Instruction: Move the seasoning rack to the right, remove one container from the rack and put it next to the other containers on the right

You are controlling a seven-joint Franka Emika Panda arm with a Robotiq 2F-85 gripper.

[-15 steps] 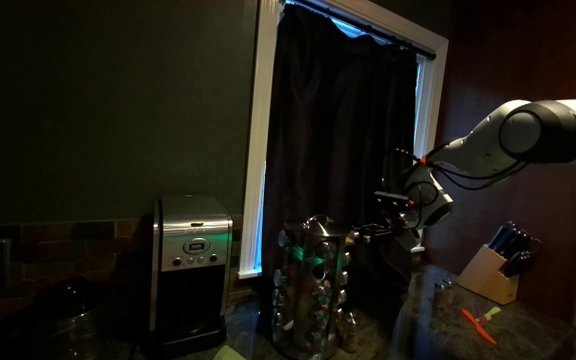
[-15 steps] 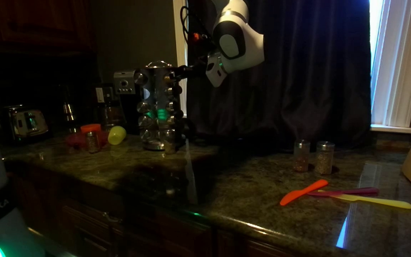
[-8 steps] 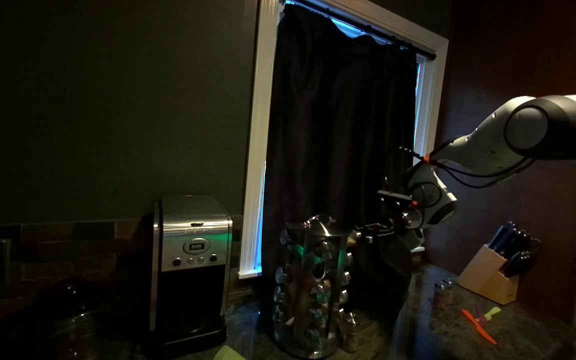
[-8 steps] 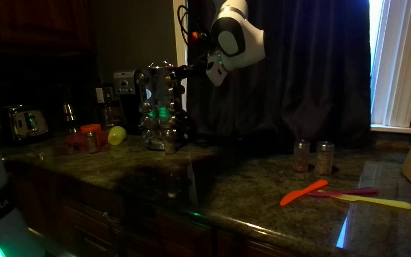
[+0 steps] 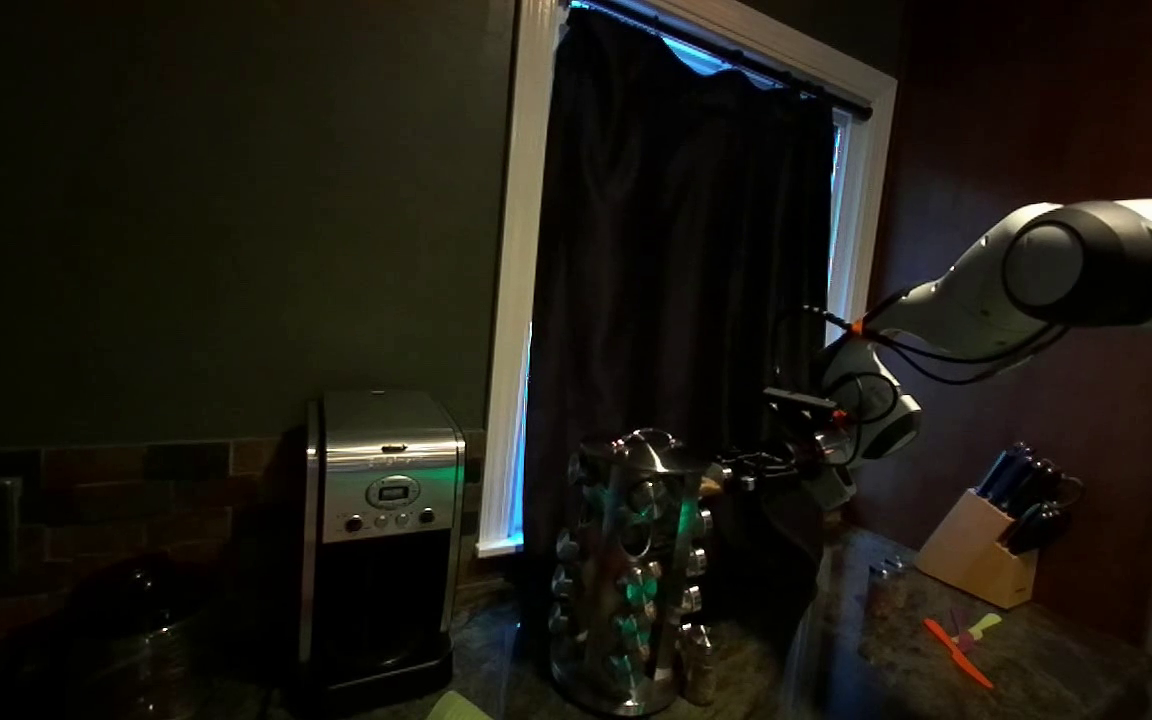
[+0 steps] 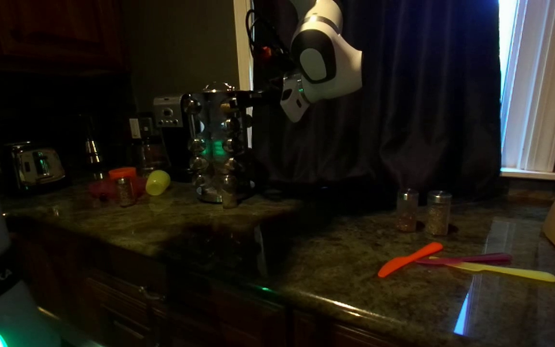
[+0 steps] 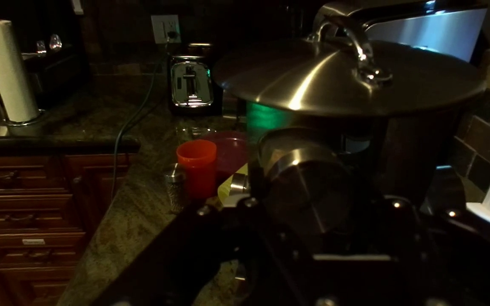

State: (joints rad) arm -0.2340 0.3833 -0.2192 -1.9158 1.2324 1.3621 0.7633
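Black two-fingered gripper (image 7: 323, 202), lower centre of the wrist view, clamps a silver-lidded glass jar (image 7: 304, 187) in the round steel rack (image 7: 351, 104).

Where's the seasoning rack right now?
In an exterior view, the seasoning rack stands on the counter right of the silver coffee maker, in front of the dark curtain, with a single jar standing beside its base on the right.

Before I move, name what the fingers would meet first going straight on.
Likely the lidded jar straight ahead, high on the seasoning rack; depth is unclear, it may already be gripped.
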